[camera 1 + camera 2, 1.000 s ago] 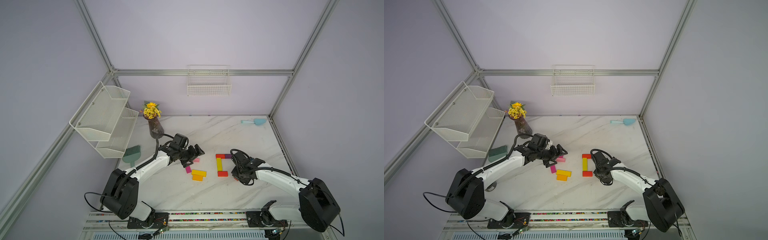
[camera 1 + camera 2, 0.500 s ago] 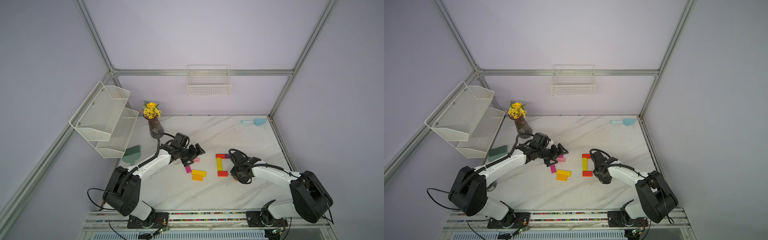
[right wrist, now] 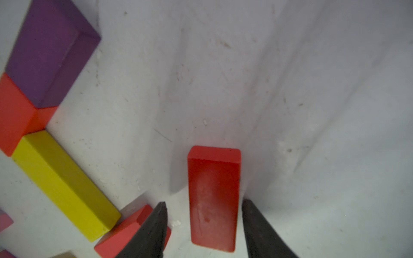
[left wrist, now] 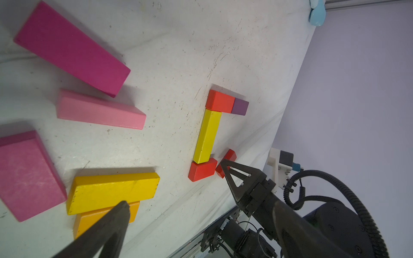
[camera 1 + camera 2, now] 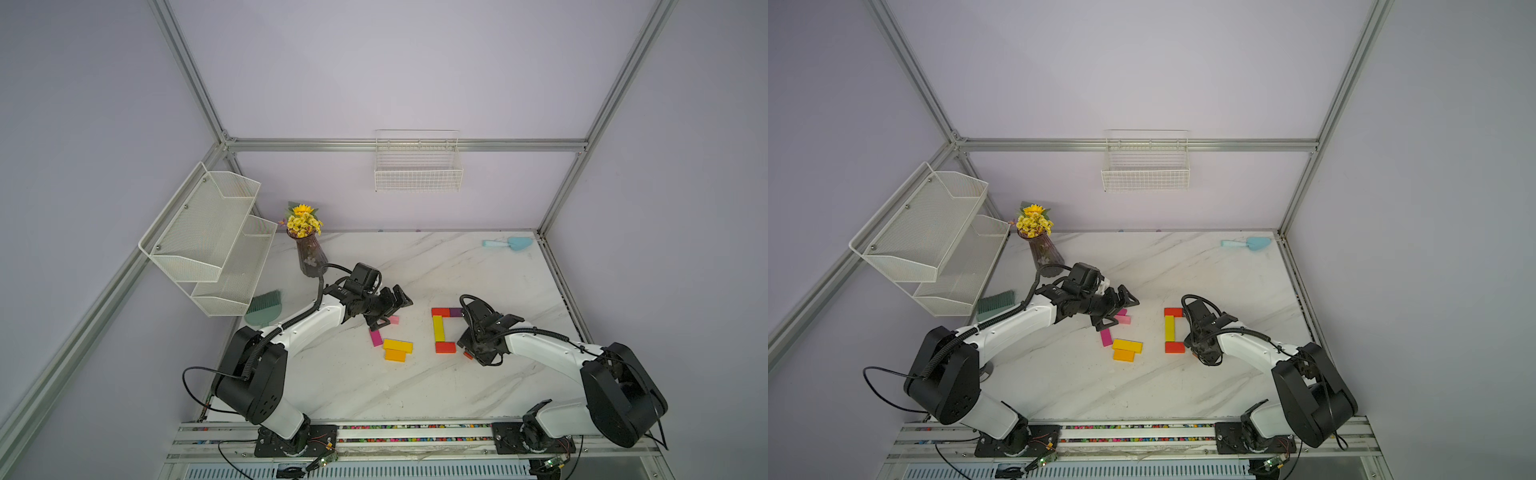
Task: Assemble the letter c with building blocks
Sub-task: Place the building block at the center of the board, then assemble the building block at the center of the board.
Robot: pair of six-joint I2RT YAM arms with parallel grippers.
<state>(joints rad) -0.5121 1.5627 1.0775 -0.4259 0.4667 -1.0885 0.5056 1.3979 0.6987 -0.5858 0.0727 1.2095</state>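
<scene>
A red block (image 5: 439, 311), a dark purple block (image 5: 455, 311), a long yellow block (image 5: 438, 328) and a second red block (image 5: 445, 347) lie joined in an open-sided bracket. Just right of its lower end my right gripper (image 3: 203, 201) stands open around a further red block (image 3: 214, 196), which lies flat on the table with a gap on each side. My left gripper (image 5: 388, 309) hovers open and empty over the loose blocks: light pink (image 4: 100, 111), magenta (image 4: 71, 49), yellow (image 4: 114, 189) and orange (image 4: 89, 219).
A vase of flowers (image 5: 307, 249) and a green brush (image 5: 266, 307) stand at the left behind the left arm. A light blue scoop (image 5: 509, 244) lies at the back right. A wire shelf (image 5: 208, 241) overhangs the table's left edge.
My right gripper has opened and let go of the red block, which now rests on the table between its fingers. The left arm has barely moved.
</scene>
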